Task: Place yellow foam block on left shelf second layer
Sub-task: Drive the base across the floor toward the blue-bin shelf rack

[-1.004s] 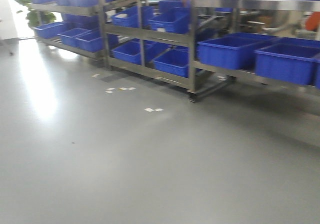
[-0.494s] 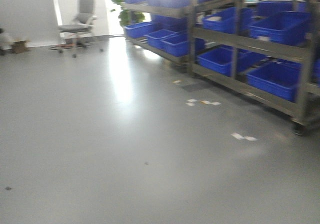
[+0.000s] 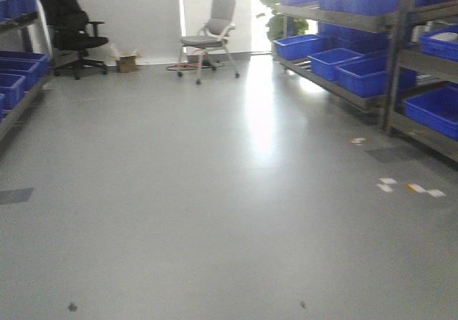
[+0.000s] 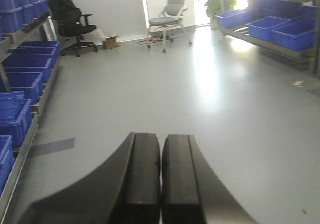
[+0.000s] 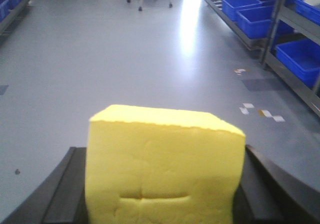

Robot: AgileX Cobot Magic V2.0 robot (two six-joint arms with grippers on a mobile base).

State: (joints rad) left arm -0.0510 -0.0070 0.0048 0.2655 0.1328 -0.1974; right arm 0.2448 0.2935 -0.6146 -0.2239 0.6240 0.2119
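**Inspector:** Right gripper (image 5: 165, 199): jaws set wide and clamped on the yellow foam block (image 5: 165, 154), which fills the whole gap. A faint crease shows on the block's near face. Left gripper (image 4: 161, 184): fingers (image 4: 142, 184) pressed together, nothing held.

**Assessor:** And the target?

**Inspector:** The left shelf (image 4: 27, 141) runs along nine o'clock in the left wrist view, its blue bins (image 4: 22, 78) in tiers. The front view shows only its edge at nine. Open floor (image 3: 229, 191) lies ahead, a grey chair (image 3: 215, 30) stands at twelve, and another rack (image 3: 396, 62) at three.

**Assessor:** Recommendation?

**Inspector:** In my judgement this is the carry, and placement has not begun.
- Square the base toward nine o'clock before extending the right arm.
- Hold the present squeeze and no harder, since foam gives and may slip or spring.
- Count the tiers once they are in full view. The second layer cannot be identified from here.
- Clear the bin rims on entry.
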